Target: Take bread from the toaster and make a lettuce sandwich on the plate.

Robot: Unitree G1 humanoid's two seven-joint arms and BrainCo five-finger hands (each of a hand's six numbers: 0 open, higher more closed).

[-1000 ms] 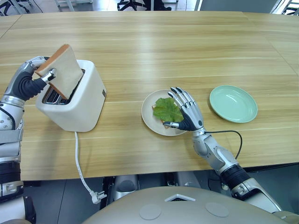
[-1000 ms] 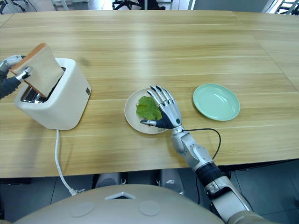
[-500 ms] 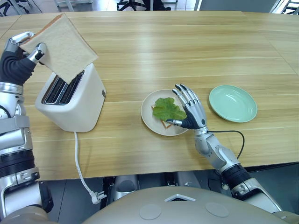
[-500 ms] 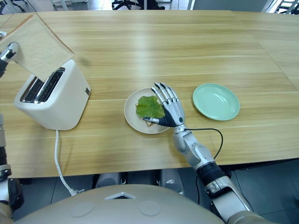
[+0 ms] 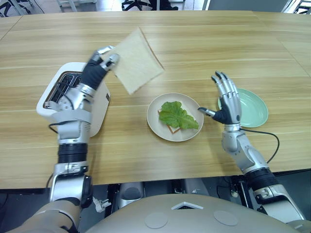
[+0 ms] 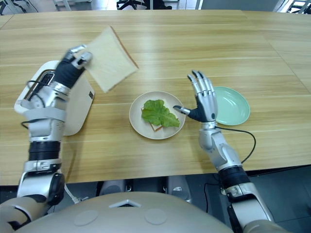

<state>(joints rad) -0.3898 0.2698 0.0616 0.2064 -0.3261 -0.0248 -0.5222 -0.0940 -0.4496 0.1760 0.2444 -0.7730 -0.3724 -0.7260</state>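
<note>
Left hand [image 5: 100, 59]: fingers pinched on one corner of the bread slice [image 5: 139, 60], raised over the right end of the toaster [image 5: 101, 111].
Right hand [image 5: 227, 100]: fingers spread and pointing up, palm turned toward the plate [image 5: 154, 121]; holds nothing; stands between the plate and the green dish [image 5: 251, 110], and covers the dish's left rim.
Table [image 5: 194, 43]: light wood planks; carries the toaster, the plate and the green dish.
Toaster: white, at the left of the table; the left forearm crosses over it; slots [image 5: 65, 83] seen on top, contents cannot be told.
Plate: beige, round, at table centre, well to the right of the toaster.
Green dish: pale green, just right of the plate, apart from it.
Bread slice: pale, with a brown crust edge; tilted in the air, clear of the toaster, up and to the left of the plate; touches only the left hand.
Lettuce [image 5: 177, 115]: one green leaf lying flat in the plate.
Lower slice [image 5: 171, 129]: bread under the lettuce, a corner showing at the leaf's near edge.
Cable [image 5: 270, 141]: thin, black, looping in the air beside the right forearm.
</note>
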